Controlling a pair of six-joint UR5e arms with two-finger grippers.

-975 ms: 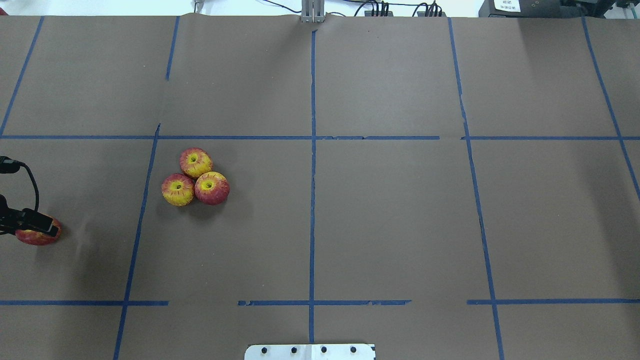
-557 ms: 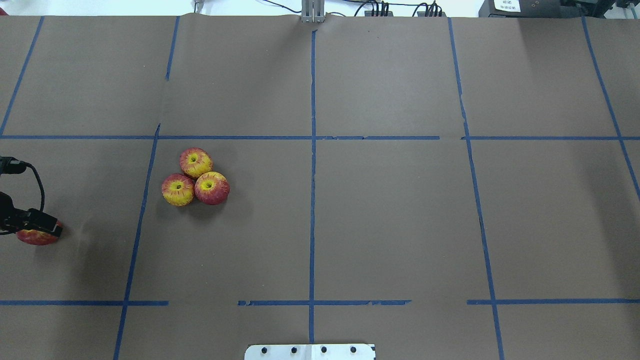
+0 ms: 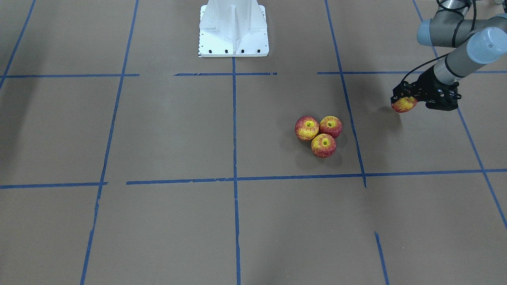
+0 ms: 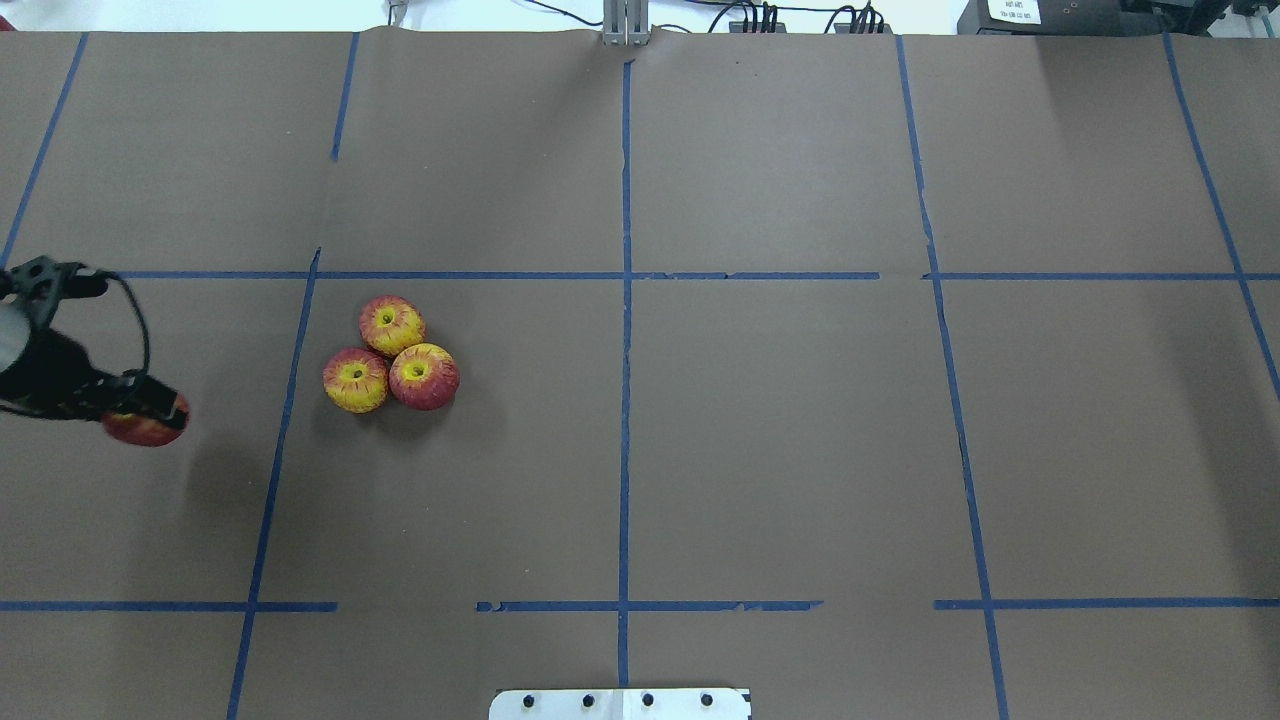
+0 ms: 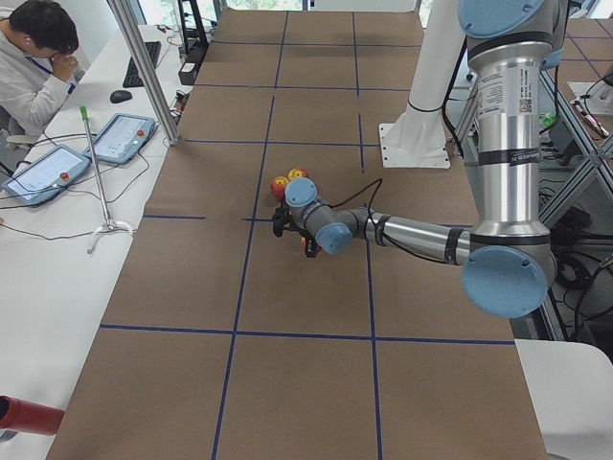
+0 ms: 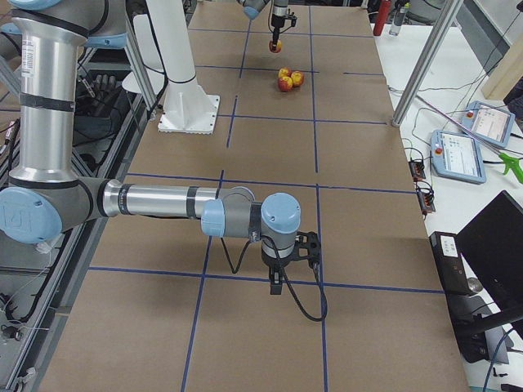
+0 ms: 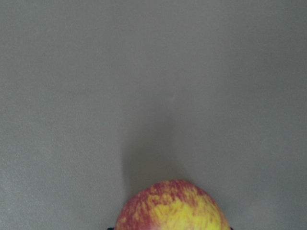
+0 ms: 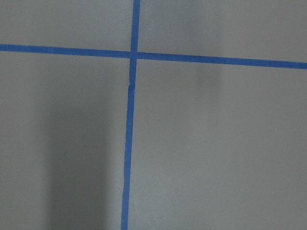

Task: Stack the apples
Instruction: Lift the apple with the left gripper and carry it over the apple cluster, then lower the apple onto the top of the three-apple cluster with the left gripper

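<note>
Three apples sit bunched together and touching on the brown table: one (image 4: 391,325) at the back, one (image 4: 355,380) at the front left, one (image 4: 424,376) at the front right. The bunch (image 3: 320,134) also shows in the front-facing view. My left gripper (image 4: 150,418) is shut on a fourth apple (image 3: 403,104) and holds it off the table, left of the bunch. The left wrist view shows that apple (image 7: 172,207) at its bottom edge. My right gripper (image 6: 279,282) hangs over bare table far from the apples; it is open.
Blue tape lines (image 4: 624,330) divide the brown table cover. The white robot base (image 3: 233,27) stands at the robot's edge. A metal post (image 5: 144,67) and an operator (image 5: 38,48) at a desk with tablets are beyond the far edge.
My left gripper has risen with the apple and moved right and away from the robot, toward the bunch of three. The three apples have not moved.
</note>
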